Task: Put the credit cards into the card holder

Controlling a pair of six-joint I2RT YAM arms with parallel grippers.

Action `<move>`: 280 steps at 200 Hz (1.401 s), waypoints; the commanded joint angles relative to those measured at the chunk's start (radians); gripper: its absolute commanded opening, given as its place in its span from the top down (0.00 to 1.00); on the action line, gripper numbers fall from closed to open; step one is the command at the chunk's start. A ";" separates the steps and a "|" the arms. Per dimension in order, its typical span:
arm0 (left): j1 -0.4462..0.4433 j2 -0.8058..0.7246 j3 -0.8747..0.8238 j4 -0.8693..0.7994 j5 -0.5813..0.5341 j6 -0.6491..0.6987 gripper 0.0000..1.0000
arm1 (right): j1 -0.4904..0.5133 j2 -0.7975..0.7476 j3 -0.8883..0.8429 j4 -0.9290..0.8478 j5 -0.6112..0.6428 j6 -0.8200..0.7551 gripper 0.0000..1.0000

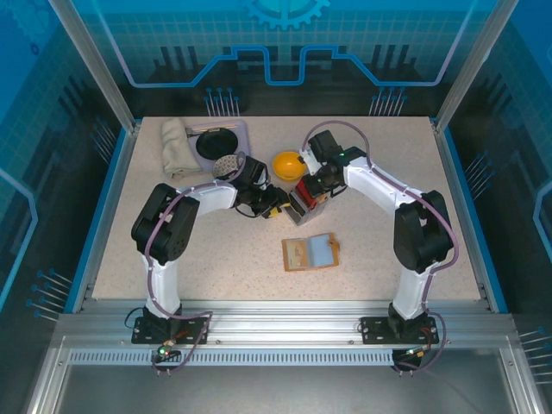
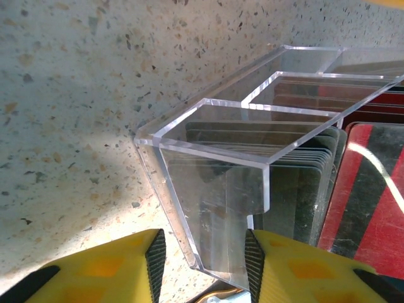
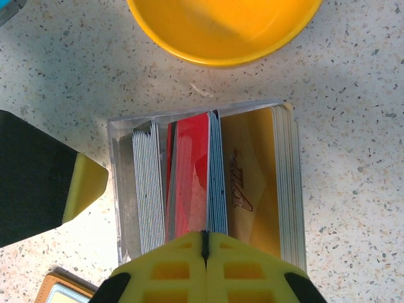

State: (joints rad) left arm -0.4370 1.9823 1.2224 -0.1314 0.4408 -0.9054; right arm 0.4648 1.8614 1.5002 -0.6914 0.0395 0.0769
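The credit cards stand on edge in a clear plastic tray at mid-table: grey-edged ones, a red one, blue-edged ones and a yellow one. My right gripper is shut over the tray, and the tilted red card's top edge runs straight into its seam. My left gripper is open astride the tray's clear end wall; the right pad touches it and the left pad stands apart. The tan card holder lies open in front of the tray, away from both grippers.
A yellow bowl sits just behind the tray, close to the right wrist. At the back left are a folded cloth and a dark round dish on a pale tray. Speckled tabletop stretches around the card holder.
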 commanded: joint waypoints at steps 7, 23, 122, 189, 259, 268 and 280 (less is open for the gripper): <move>-0.008 0.027 0.039 -0.045 -0.014 0.033 0.62 | 0.001 0.004 0.034 -0.031 0.020 -0.017 1.00; -0.008 0.032 0.041 -0.052 -0.019 0.041 0.63 | 0.002 0.004 0.038 -0.034 0.012 -0.016 1.00; -0.008 0.086 0.101 -0.163 -0.065 0.148 0.73 | 0.043 0.079 0.032 -0.047 0.069 -0.007 0.99; -0.007 0.010 0.054 -0.118 -0.083 0.155 0.71 | 0.083 0.101 0.101 -0.117 0.221 -0.021 0.77; -0.008 -0.035 0.036 -0.009 -0.063 0.036 0.52 | 0.083 0.080 0.101 -0.109 0.193 -0.008 0.68; -0.008 -0.014 0.055 -0.030 -0.063 0.032 0.52 | 0.083 0.078 0.100 -0.108 0.196 -0.008 0.68; -0.010 0.006 0.073 -0.056 -0.069 0.027 0.55 | 0.084 0.076 0.100 -0.108 0.197 -0.009 0.68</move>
State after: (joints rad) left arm -0.4389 1.9537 1.2419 -0.1486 0.3706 -0.8467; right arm 0.5373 1.9434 1.5784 -0.7776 0.2352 0.0624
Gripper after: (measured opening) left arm 0.473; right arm 0.322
